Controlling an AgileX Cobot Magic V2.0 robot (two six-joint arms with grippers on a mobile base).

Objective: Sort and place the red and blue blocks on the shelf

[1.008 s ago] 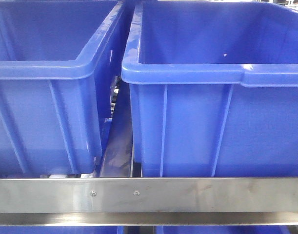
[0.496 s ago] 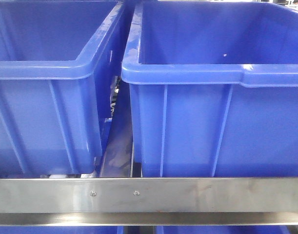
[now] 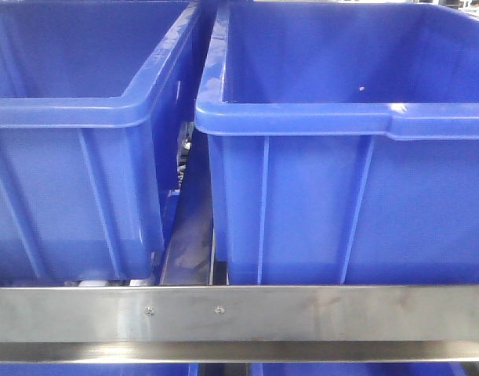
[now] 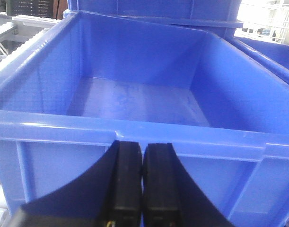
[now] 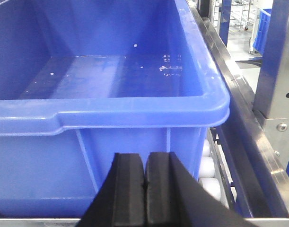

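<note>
The red and blue blocks are out of view in every frame. The shelf's steel front rail [image 3: 302, 313] crosses the bottom of the front view, with two screws in it. My left gripper [image 4: 143, 147] is shut with nothing between its black fingers, just in front of the near wall of a large blue bin [image 4: 135, 142]. My right gripper [image 5: 146, 157] is shut and empty too, facing the front wall of another blue bin [image 5: 111, 118]. Neither gripper appears in the front view.
Two big blue bins [image 3: 67, 117] [image 3: 341, 157] stand side by side on the shelf with a narrow gap between them. White rollers [image 5: 208, 168] and a steel side rail [image 5: 248, 142] run along the right bin. A steel upright [image 5: 274, 85] stands at the far right.
</note>
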